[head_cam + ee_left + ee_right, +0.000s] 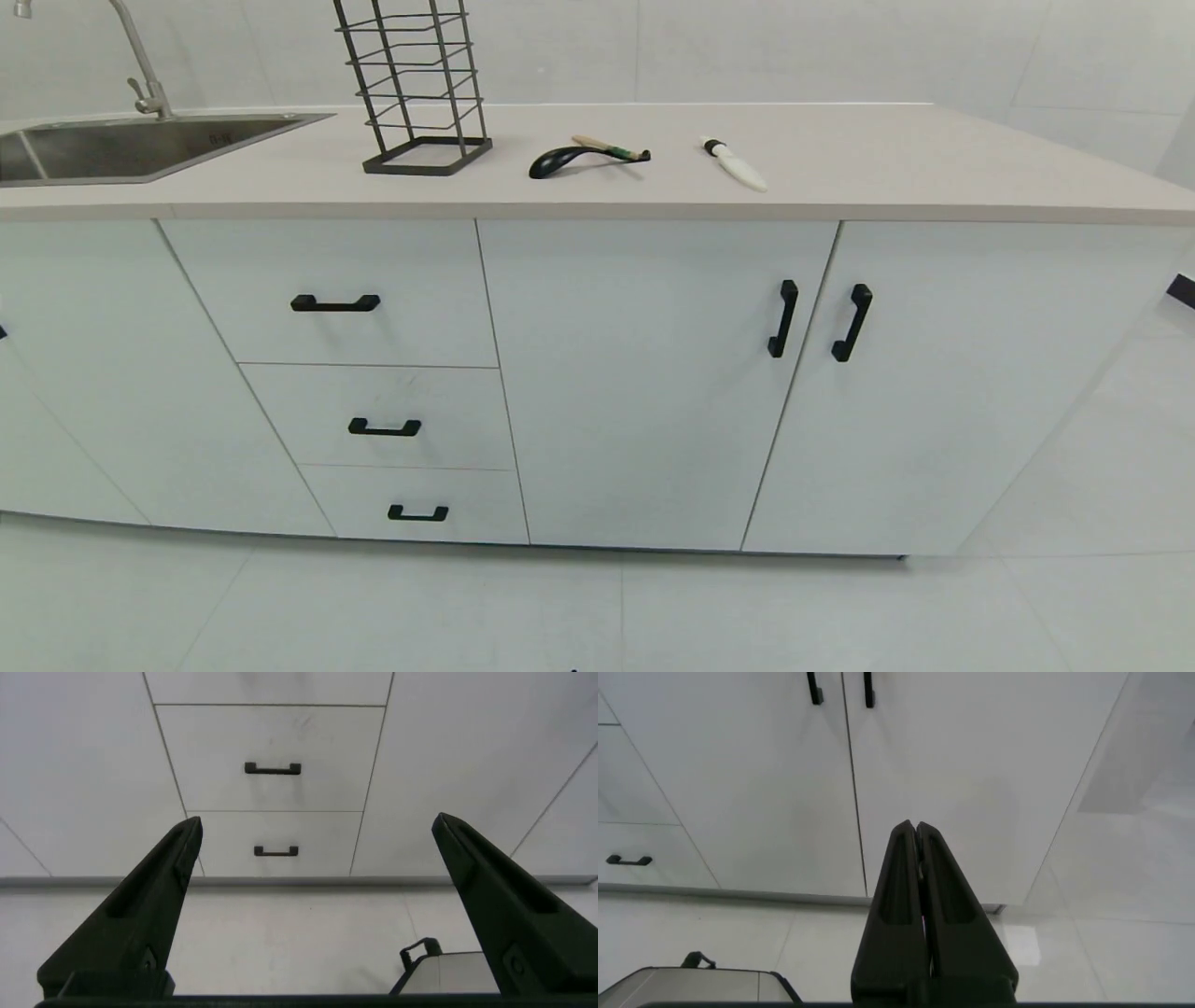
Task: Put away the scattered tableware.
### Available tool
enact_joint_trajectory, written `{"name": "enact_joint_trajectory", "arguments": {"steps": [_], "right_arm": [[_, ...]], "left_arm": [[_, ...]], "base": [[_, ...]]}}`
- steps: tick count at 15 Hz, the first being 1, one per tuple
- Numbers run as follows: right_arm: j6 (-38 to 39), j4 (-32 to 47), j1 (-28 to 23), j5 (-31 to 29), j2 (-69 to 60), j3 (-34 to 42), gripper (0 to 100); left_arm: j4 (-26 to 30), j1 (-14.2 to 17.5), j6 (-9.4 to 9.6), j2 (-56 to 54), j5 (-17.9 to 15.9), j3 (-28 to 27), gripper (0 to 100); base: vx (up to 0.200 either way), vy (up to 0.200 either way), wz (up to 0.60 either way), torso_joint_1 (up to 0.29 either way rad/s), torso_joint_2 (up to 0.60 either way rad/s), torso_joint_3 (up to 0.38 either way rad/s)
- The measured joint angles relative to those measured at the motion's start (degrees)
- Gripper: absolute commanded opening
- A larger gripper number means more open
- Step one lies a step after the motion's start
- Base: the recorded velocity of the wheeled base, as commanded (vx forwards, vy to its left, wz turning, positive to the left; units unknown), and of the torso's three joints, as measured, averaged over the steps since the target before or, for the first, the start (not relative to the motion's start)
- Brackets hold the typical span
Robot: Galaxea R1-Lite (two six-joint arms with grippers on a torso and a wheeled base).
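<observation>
Left hand (318,821): fingers (154,901) spread wide. They are matte black, flat, tapered blades. It sits low, facing the drawer stack (271,737) and well apart from it, with floor (280,933) running between.

Right hand (916,831): fingers pressed flat together along their length. It is low in front of the double doors (971,765), also well apart.

Floor: large pale tiles, glossy, with thin grout lines. It stretches wide along the cabinet run.

Fronts: flat white panels with narrow gaps. There are three drawers, each with a black bar handle (334,303). The two doors meet at one seam, with a vertical black handle (782,318) on either side.

Bench (887,159): matte beige slab with a straight front edge.

Tableware lies mid-bench, back from that edge:
- black spoon (565,161): glossy, with a curved handle.
- wooden-handled utensil (607,147): has a green band and touches the spoon's handle end.
- white utensil (738,168): smooth and tapered, black collar at its far end, lying angled. It is right of the other two and apart from them.

wire rack (420,89): black, upright, on a rectangular open base, near the spoon on its left.

sink (140,140): brushed steel, set into the bench at the far left. A curved faucet (140,65) stands behind it.
</observation>
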Motion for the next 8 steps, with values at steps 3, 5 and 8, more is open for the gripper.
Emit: {"name": "enact_joint_trajectory", "arguments": {"steps": [3, 5, 8], "right_arm": [[0.0, 0.0, 0.0, 0.0, 0.0, 0.0, 0], [0.0, 0.0, 0.0, 0.0, 0.0, 0.0, 0], [0.0, -0.2, 0.0, 0.0, 0.0, 0.0, 0]], "left_arm": [[0.0, 0.0, 0.00, 0.0, 0.0, 0.0, 100], [0.0, 0.0, 0.00, 0.0, 0.0, 0.0, 100], [-0.2, 0.0, 0.07, 0.0, 0.0, 0.0, 100]], "base": [[0.000, 0.000, 0.40, -0.002, 0.00, 0.000], [0.000, 0.000, 0.00, 0.000, 0.00, 0.000], [0.000, 0.000, 0.00, 0.000, 0.00, 0.000]]}}
